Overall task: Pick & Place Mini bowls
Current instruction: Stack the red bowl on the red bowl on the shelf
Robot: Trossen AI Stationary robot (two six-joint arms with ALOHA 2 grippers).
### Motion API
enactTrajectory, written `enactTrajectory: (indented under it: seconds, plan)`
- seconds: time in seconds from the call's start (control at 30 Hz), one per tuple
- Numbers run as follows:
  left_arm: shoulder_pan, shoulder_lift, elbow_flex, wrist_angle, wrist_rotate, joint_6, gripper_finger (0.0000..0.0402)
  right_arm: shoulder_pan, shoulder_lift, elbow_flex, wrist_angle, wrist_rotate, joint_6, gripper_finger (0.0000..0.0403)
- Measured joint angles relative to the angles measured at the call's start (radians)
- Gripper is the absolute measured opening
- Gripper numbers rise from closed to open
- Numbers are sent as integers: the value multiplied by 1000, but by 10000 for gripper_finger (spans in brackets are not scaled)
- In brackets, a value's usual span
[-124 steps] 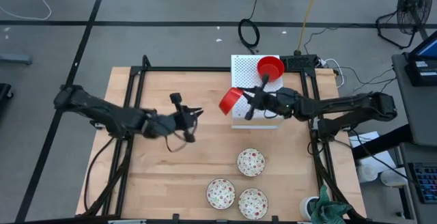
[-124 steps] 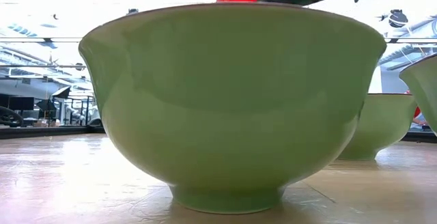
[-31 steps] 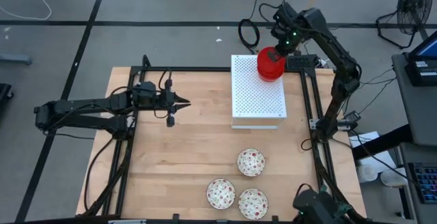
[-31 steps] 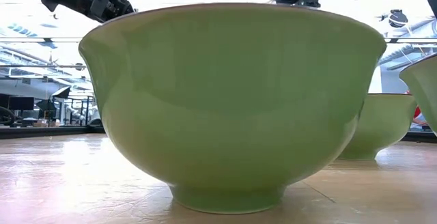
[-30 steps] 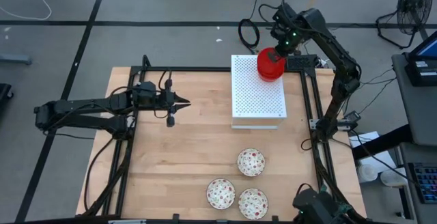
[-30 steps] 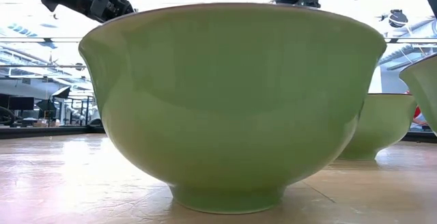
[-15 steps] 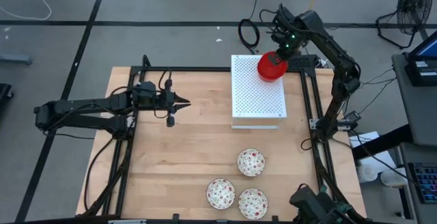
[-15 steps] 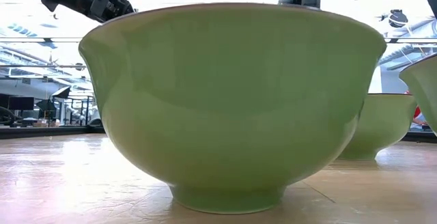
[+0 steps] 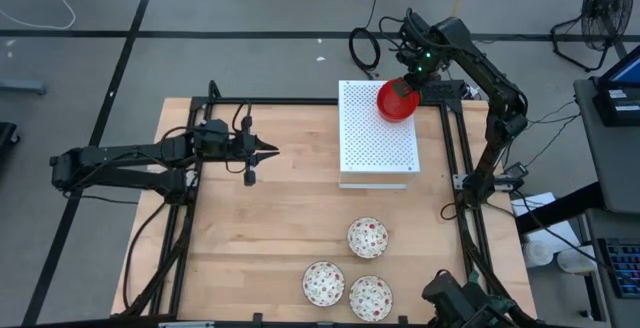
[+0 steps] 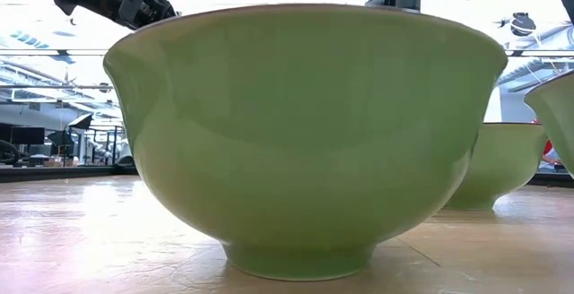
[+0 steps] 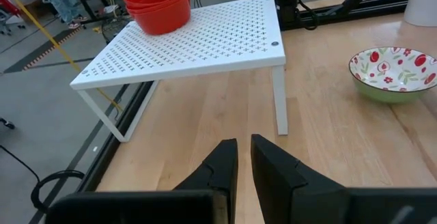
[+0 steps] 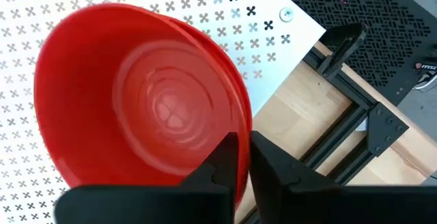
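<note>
Red mini bowls [image 9: 397,100] stand nested in a stack on the far right corner of the white perforated board [image 9: 378,138]. My right gripper [image 12: 242,149] hangs over them, pointing down, opening at the top bowl's rim. Three white speckled mini bowls [image 9: 367,237] [image 9: 323,282] [image 9: 370,297] rest on their feet on the wooden table near the front edge. One of them [image 10: 305,133] fills the low view with its green outside. My left gripper [image 9: 270,150] waits slightly open above the table's left half, holding nothing [image 11: 244,149]. My right gripper is letting go of the top red bowl's rim [image 12: 232,125] on the side toward the board's far right corner, one finger inside the bowl and one outside. The fingers come from above, pointing down. The bowl sits mouth up, nested in the red bowls [image 11: 156,5] below it.
The board stands on thin legs [image 11: 278,108] with free room beneath. Black frame rails [image 9: 455,158] run along the table's sides. A cable loop [image 9: 363,48] and a black box [image 9: 440,91] lie beyond the far edge. Bare wood lies between the board and the speckled bowls.
My right gripper has sunk a little over the board's far right corner with the red bowl, which has come down into the stack and now shows its inside from above.
</note>
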Motion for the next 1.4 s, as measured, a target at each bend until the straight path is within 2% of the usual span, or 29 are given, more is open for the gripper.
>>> enactTrajectory:
  seconds: [0.43,0.67,0.83,0.97,1.17,1.3,1.4]
  plan:
    - [0,0,0,0,0,0,49,-2,-35,0,52,5,-4,99]
    - [0,0,0,0,0,-2,49,-6,-154,0,170,44,-14,137]
    - [0,0,0,-2,0,-3,49,-6,-277,-38,278,53,-26,145]
    - [0,0,0,-19,0,-3,49,-5,-425,-207,477,51,-46,137]
    - [0,0,0,-29,0,-2,49,-5,-680,-630,970,16,-43,109]
    - [0,0,0,-23,0,5,49,-4,-801,-915,1312,-41,-22,72]
    - [0,0,0,-23,0,6,49,-4,-847,-1067,1475,-119,-14,31]
